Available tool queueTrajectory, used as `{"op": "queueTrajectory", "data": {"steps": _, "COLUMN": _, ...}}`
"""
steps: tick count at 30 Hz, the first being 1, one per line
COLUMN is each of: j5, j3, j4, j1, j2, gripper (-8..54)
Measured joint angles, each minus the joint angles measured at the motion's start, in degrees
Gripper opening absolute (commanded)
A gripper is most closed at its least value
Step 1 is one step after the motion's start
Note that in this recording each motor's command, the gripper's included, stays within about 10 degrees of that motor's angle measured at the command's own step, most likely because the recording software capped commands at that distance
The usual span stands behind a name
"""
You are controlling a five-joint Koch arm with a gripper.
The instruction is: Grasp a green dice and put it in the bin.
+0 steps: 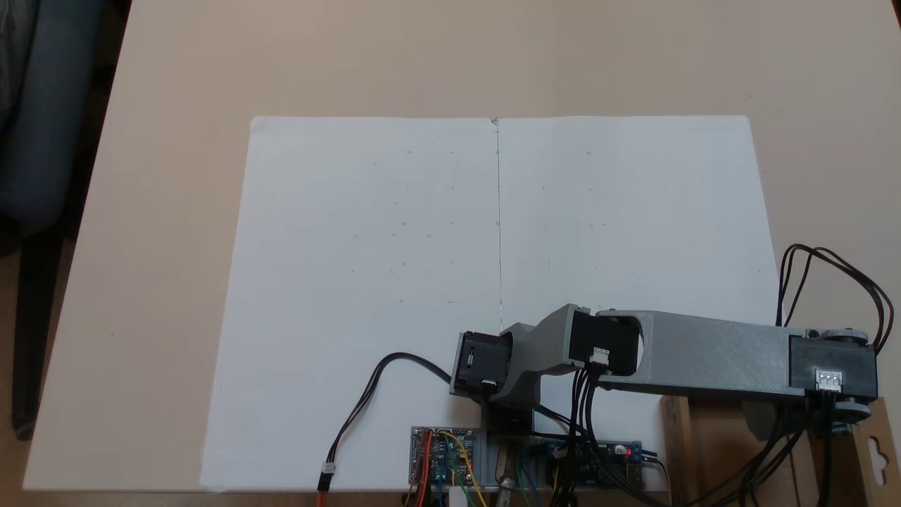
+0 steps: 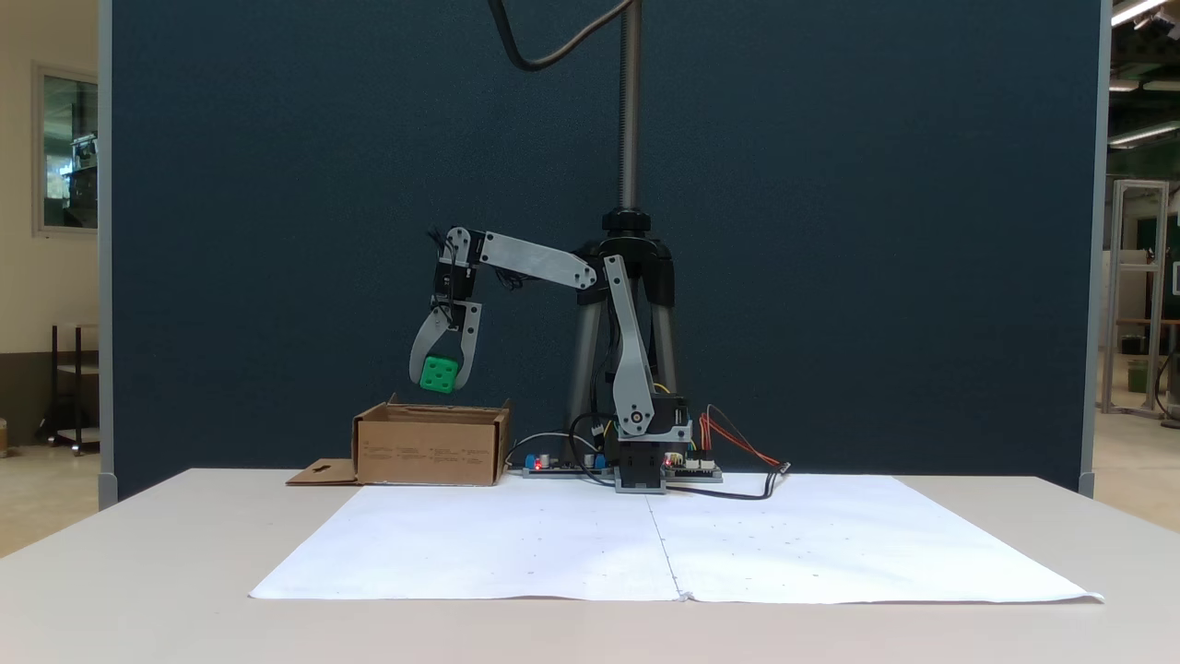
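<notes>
The table (image 2: 138, 572) is covered by white paper sheets (image 2: 664, 544), well below and to the side of the gripper in a fixed view. The bin (image 2: 429, 452) is seen directly beneath the gripper (image 2: 441, 380), not touching it. The green dice (image 2: 439, 373) is clamped between the fingertips, held clear above the bin's open top.

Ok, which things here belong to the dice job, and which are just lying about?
Job: green dice, held between the jaws of the gripper above the bin.
Lying about: white paper sheets, circuit boards, tripod, blue partition.
</notes>
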Motion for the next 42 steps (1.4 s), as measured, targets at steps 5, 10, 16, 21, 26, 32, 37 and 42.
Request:
{"op": "queueTrajectory", "data": {"steps": 5, "j5": 0.7, "j3": 0.0, "j4": 0.7, "j1": 0.6, "j2": 0.0, "gripper": 12.0}}
{"op": "queueTrajectory", "data": {"steps": 10, "j5": 7.6, "j3": 0.1, "j4": 1.2, "j1": 1.1, "j2": -1.2, "gripper": 12.0}}
{"op": "queueTrajectory", "data": {"steps": 16, "j5": 8.7, "j3": -0.1, "j4": 1.6, "j1": 1.5, "j2": -1.4, "gripper": 35.1}}
{"op": "queueTrajectory", "data": {"steps": 21, "j5": 8.7, "j3": 0.0, "j4": 1.3, "j1": 0.9, "j2": -1.9, "gripper": 46.2}}
{"op": "queueTrajectory", "data": {"steps": 26, "j5": 8.7, "j3": 0.0, "j4": -1.4, "j1": -6.4, "j2": -1.1, "gripper": 45.4}}
{"op": "queueTrajectory", "data": {"steps": 32, "j5": 19.9, "j3": -0.1, "j4": -8.8, "j1": -30.5, "j2": 8.8, "gripper": 44.6}}
{"op": "queueTrajectory", "data": {"steps": 37, "j5": 23.8, "j3": 0.0, "j4": -15.8, "j1": -51.9, "j2": 10.5, "gripper": 44.4}}
{"op": "queueTrajectory", "data": {"steps": 42, "j5": 23.9, "j3": 0.0, "j4": -20.7, "j1": -76.2, "j2": 10.5, "gripper": 44.2}}
